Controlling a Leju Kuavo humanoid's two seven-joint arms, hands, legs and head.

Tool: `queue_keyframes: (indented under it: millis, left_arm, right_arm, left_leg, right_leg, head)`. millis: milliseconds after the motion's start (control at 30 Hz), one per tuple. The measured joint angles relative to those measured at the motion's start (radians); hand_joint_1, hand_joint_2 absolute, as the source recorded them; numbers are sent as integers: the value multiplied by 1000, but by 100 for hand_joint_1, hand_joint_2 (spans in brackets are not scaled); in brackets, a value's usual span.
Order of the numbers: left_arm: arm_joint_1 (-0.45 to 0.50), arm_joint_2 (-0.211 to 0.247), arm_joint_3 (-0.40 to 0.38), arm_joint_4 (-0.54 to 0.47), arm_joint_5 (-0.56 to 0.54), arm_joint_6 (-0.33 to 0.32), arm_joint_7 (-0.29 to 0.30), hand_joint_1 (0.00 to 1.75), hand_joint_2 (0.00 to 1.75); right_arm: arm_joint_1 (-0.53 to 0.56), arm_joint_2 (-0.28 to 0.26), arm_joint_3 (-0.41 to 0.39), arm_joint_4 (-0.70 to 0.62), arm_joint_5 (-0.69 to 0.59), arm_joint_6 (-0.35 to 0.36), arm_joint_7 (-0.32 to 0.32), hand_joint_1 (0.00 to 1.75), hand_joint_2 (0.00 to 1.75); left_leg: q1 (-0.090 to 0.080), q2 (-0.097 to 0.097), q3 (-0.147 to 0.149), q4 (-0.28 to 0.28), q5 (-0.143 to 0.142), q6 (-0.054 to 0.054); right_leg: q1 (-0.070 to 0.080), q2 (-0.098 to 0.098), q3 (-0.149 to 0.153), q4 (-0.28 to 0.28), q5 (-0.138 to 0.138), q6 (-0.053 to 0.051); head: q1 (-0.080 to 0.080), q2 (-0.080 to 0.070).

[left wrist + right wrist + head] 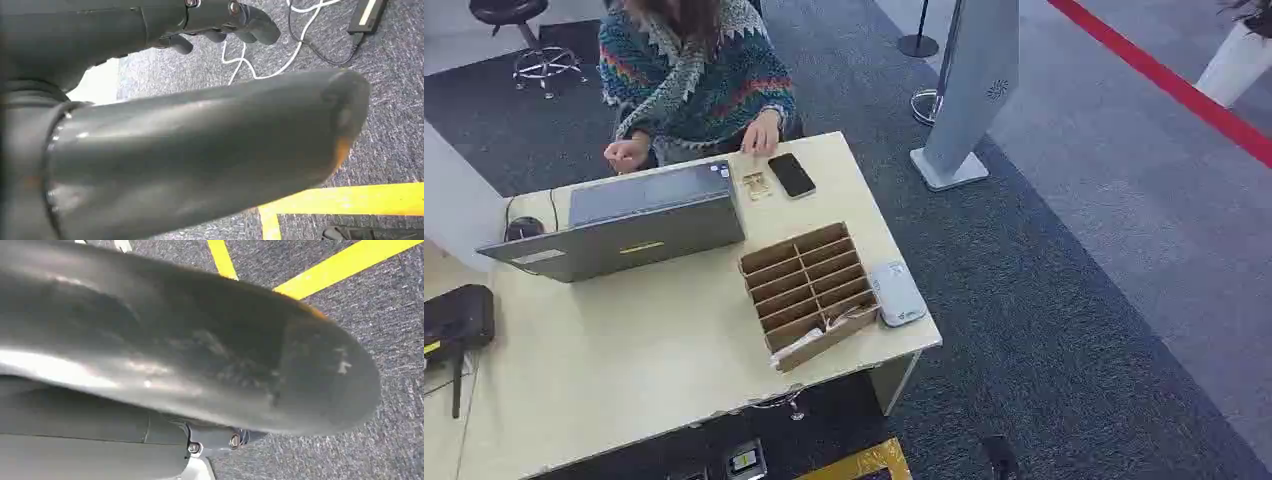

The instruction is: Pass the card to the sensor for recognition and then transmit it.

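Note:
A brown cardboard organizer (809,290) with several slots stands near the table's front right corner. Pale cards (802,345) lean in its nearest slot. Right beside it lies the flat grey-white sensor (896,293). My left hand (200,150) hangs over the carpet, thumb stretched out, dark fingers (220,27) loosely bent, and it holds nothing. My right hand (200,355) also hangs above the floor; its thumb sticks out with nothing against it and hides most of the fingers.
A person in a patterned sweater (694,70) sits behind the pale table (624,350), hands by an open laptop (639,225). A black phone (791,175) lies near them. A grey kiosk (969,90) stands at the right. Yellow floor tape (350,200) and white cables (270,65) lie below.

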Motion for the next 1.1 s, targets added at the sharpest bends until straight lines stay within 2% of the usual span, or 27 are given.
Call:
queue_keyframes:
  millis: [633,700,867,900,1100]
  left_arm:
    - [0,4,0,0,9,-5,3,0,0]
    - [0,4,-3,0,10,-8,3,0,0]
    - [0,4,-7,0,13,-10,3,0,0]
    - [0,4,-7,0,15,-10,3,0,0]
    - [0,4,-14,0,34,-8,1,0,0]
  right_arm:
    - [0,0,0,0,-7,3,-6,0,0]
    - [0,0,0,0,-49,5,-21,0,0]
    - [-1,-11,0,0,-255,19,-91,0,0]
    - [-2,-16,0,0,-291,22,-107,0,175]
    - [-27,-56,0,-2,-497,29,-206,0,175]
  left_leg:
    - [0,0,0,0,0,0]
    - [0,0,0,0,0,0]
    - [0,0,0,0,0,0]
    - [0,0,0,0,0,0]
    - [0,0,0,0,0,0]
  right_leg:
    - [0,0,0,0,0,0]
    - [0,0,0,0,0,0]
    - [0,0,0,0,0,0]
    - [0,0,0,0,0,0]
    - [0,0,0,0,0,0]
  head:
    - [0,0]
    - [0,0]
    - [0,0]
    - [0,0]
    - [0,0]
